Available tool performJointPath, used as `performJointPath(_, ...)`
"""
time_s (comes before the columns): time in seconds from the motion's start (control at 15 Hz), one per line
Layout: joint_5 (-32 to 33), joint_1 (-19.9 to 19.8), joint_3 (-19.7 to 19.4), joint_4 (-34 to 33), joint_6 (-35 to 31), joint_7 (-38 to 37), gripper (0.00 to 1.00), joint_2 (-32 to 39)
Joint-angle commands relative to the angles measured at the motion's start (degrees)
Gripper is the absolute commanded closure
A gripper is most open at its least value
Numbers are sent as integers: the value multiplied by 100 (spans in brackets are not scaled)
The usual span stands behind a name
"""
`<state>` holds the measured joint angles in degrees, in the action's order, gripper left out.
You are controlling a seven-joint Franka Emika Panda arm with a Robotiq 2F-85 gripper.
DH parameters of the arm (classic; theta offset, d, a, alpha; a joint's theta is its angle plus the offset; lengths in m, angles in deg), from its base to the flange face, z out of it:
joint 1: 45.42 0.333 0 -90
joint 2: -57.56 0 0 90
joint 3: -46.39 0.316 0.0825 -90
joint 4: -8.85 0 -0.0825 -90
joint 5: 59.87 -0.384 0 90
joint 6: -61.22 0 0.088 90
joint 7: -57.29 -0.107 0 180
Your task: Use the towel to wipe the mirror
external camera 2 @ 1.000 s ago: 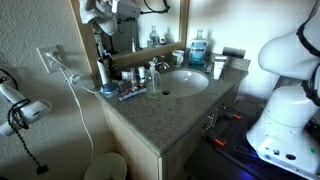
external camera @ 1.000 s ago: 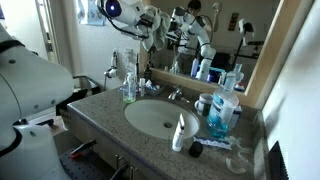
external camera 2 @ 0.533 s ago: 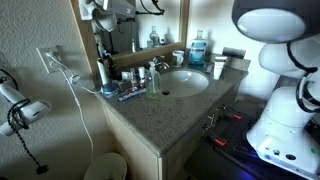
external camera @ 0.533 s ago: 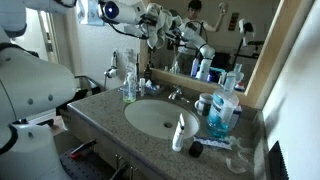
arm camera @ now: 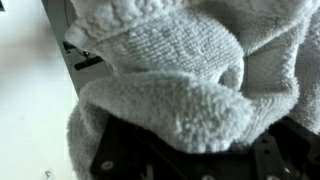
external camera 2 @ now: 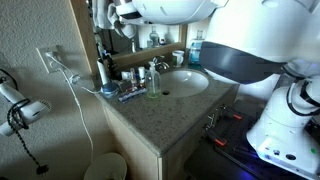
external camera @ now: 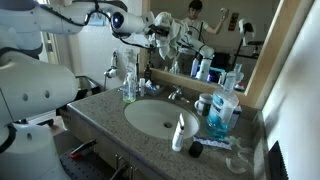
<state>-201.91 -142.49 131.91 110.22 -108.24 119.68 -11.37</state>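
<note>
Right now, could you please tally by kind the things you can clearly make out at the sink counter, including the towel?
blue bottle: 1
green bottle: 1
white tube: 1
towel: 1
Total: 4. The smaller items by the sink are too blurred to count.

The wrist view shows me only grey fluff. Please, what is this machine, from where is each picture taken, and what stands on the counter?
It is a white robot arm with a gripper at its end, raised to a bathroom mirror. Two pictures come from cameras standing outside the robot. The third camera sits on the wrist, so the grey towel held in the gripper fills its picture. On the counter around the sink stand a blue bottle, a white tube and other toiletries.
</note>
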Motion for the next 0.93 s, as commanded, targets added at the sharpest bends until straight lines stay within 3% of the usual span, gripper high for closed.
performJointPath(0.0, 610, 45, 353, 213, 238, -115, 96, 220)
performJointPath(0.2, 851, 104, 464, 162, 462, -290, 96, 183)
performJointPath(0.47, 480, 239, 230, 32, 821, -244, 95, 90)
performJointPath(0.87, -268, 230, -262, -13, 608, -277, 95, -123)
